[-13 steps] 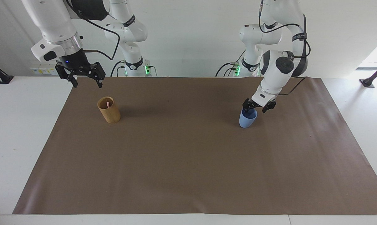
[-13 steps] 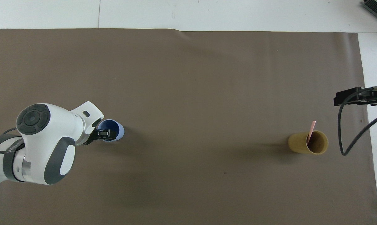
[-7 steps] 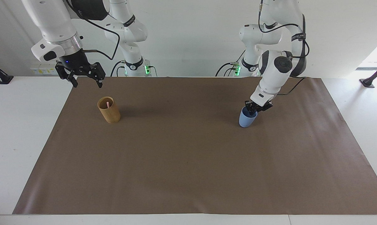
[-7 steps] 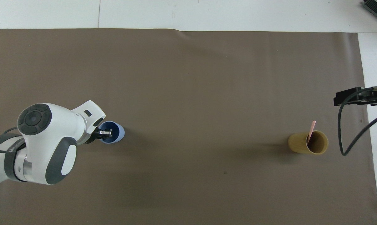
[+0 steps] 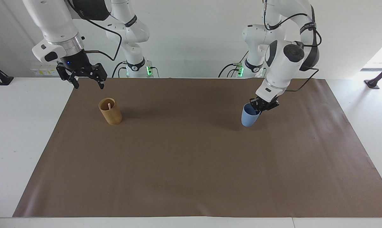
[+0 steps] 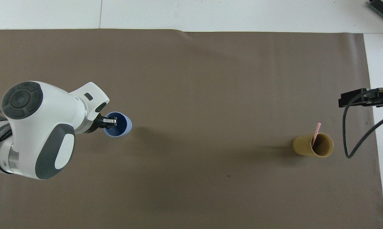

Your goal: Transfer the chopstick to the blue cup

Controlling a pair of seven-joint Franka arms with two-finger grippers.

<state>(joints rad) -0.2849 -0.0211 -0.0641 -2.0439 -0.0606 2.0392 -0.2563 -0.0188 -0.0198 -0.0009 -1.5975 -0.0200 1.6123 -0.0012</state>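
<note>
The left end effector (image 5: 263, 104) is pinched tight on the rim of the cup (image 5: 249, 116), one finger inside and one outside; the cup hangs tipped and is lifted well clear of the worktop (image 5: 191, 177), over the left arm's end and nearer the robots' edge than the front edge. The chopstick (image 6: 316, 134) is pink and thin; it leans in the holder (image 5: 110, 111), which stands at the right arm's end, well apart from the cup. The right end effector (image 5: 87, 79) hangs with its fingers spread wide and nothing in them, up over the worktop at the right arm's end, about midway between front and back, near the holder; it waits.

I think the step now is to carry the cup toward the holder; to do it well, lift it only a little and move it slowly, because a rim pinch can let the cup swing or slip; keep its mouth facing up; set it down flat close beside the holder, but not bumping it, or the holder may fall; let go only when the cup sits firm.
</note>
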